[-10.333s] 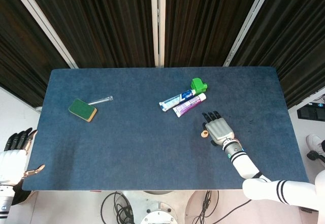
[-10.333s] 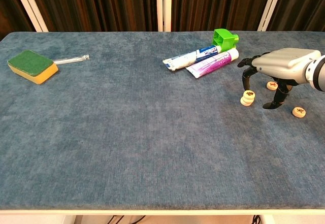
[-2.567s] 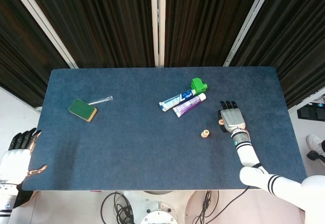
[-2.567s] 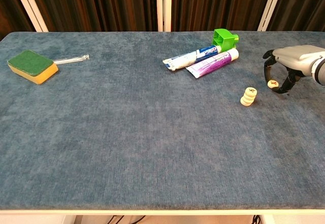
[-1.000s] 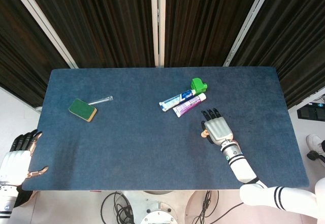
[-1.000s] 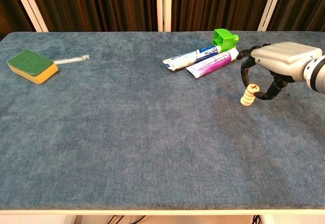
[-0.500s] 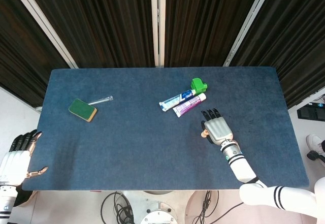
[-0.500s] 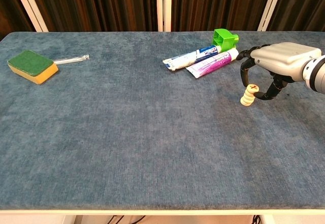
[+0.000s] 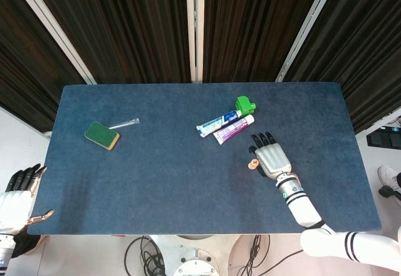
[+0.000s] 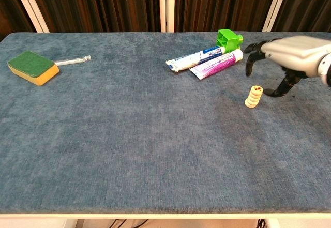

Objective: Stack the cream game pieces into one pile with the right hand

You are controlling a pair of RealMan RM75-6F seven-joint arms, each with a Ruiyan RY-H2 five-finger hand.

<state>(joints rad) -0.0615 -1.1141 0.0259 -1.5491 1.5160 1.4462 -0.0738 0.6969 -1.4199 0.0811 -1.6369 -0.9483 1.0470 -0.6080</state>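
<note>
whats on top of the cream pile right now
Nothing rests on the pile of cream game pieces; its top piece shows a red mark. The right robot hand hangs above and beside it, not touching.

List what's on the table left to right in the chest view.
Sponge → clear tube → blue-and-white toothpaste tube → green block → pile of cream game pieces → right hand, raised just right of the pile. The purple toothpaste tube overlaps the blue-and-white one's span, so it is left out.
</note>
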